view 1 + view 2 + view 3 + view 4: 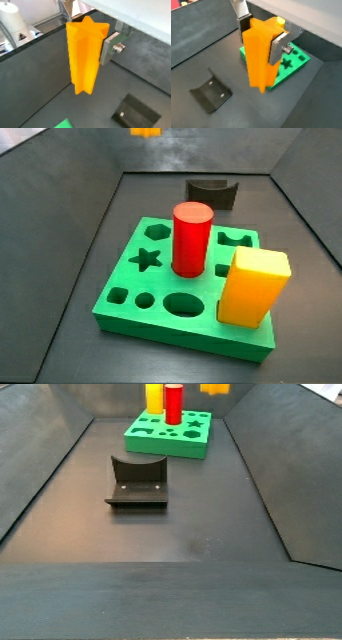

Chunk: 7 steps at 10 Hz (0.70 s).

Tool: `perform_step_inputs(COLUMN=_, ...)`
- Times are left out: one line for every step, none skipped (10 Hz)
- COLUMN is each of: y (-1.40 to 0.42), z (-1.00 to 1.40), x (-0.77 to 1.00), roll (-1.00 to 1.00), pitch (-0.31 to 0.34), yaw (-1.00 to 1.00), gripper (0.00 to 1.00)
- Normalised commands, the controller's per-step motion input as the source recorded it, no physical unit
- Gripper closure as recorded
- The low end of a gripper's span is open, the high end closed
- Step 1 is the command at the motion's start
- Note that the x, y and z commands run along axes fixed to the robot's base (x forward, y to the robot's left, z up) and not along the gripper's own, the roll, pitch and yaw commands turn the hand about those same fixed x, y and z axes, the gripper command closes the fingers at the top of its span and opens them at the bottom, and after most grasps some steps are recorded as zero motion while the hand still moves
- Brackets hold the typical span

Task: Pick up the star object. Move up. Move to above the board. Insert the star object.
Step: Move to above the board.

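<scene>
My gripper [88,47] is shut on the star object [83,60], a tall orange ridged prism held upright by its upper part between the silver fingers [111,46]. It hangs in the air in both wrist views, and the gripper [259,46] holds the star object [260,62] over the bare floor beside the green board [296,64]. In both side views only the prism's lower end shows, at the top edge [144,132] [214,388]. The board [134,293] [194,446] lies on the floor with its star hole [147,258] open.
A red cylinder [191,238] [174,398] and a yellow-orange square block [254,286] [155,396] stand in the board. The dark fixture [136,481] [211,193] [211,92] [137,112] stands on the floor apart from the board. Sloping dark walls enclose the floor.
</scene>
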Motion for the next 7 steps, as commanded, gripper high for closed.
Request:
perform_step_inputs(y=-1.0, z=0.06, x=0.14, roll=0.0, pitch=0.06, yaw=0.01, gripper=1.0)
perform_step_inputs(y=-1.0, z=0.06, x=0.15, roll=0.0, pitch=0.07, yaw=0.01, gripper=1.0)
perform_step_inputs(y=-1.0, z=0.06, x=0.15, roll=0.0, pitch=0.079, yaw=0.01, gripper=1.0)
perform_step_inputs(y=-1.0, z=0.07, x=0.17, roll=-0.01, pitch=0.093, yaw=0.01, gripper=1.0)
perform_step_inputs(y=-1.0, z=0.08, x=0.19, roll=0.01, pitch=0.105, yaw=0.01, gripper=1.0)
perform_step_inputs(y=-0.96, z=0.08, x=0.21, roll=0.01, pitch=0.12, yaw=0.01, gripper=1.0)
perform_step_inputs(y=-0.66, z=0.07, x=0.17, roll=0.0, pitch=0.129, yaw=0.01, gripper=1.0)
